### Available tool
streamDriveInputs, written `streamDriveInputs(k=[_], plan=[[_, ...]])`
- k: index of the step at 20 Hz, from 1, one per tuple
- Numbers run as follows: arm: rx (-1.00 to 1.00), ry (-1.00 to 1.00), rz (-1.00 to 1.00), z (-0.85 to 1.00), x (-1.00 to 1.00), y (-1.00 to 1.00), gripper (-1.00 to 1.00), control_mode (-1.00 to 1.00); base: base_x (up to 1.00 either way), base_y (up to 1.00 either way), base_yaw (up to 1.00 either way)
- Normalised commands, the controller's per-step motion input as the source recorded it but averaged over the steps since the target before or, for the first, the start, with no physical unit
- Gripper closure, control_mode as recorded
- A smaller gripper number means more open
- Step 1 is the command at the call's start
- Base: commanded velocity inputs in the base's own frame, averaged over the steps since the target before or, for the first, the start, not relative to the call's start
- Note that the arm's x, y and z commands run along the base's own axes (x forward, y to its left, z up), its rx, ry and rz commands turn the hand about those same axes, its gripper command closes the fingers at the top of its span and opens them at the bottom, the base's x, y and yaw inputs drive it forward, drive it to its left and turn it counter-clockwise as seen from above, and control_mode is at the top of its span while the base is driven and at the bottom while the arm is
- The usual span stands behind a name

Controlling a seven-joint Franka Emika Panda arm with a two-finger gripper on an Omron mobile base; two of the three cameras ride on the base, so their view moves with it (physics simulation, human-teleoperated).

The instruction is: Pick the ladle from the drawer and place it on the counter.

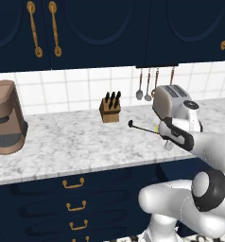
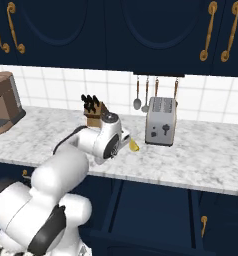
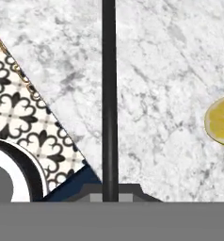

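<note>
The ladle [image 1: 142,127] is seen held above the white marble surface [image 1: 76,142], its slim black handle [image 3: 109,99] running straight up the hand view from between the fingertips. The gripper [image 1: 162,130] is clamped on the handle end, in front of the toaster [image 1: 172,100]. A yellow lemon piece [image 3: 220,121] is noted on the marble just beside the handle. A knife block [image 1: 110,108] and coffee machine [image 1: 7,117] are recorded further left.
</note>
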Motion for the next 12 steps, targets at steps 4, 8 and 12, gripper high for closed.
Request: streamDriveInputs(k=[4,8,12], plan=[[0.00,0.00,0.04,-0.53,0.55,0.04,1.00,-1.00,0.00,0.00,0.00],[0.00,0.00,0.05,-0.67,0.62,0.25,1.00,-1.00,0.00,0.00,0.00],[0.00,0.00,0.05,-0.59,0.50,0.11,1.00,-1.00,0.00,0.00,0.00]])
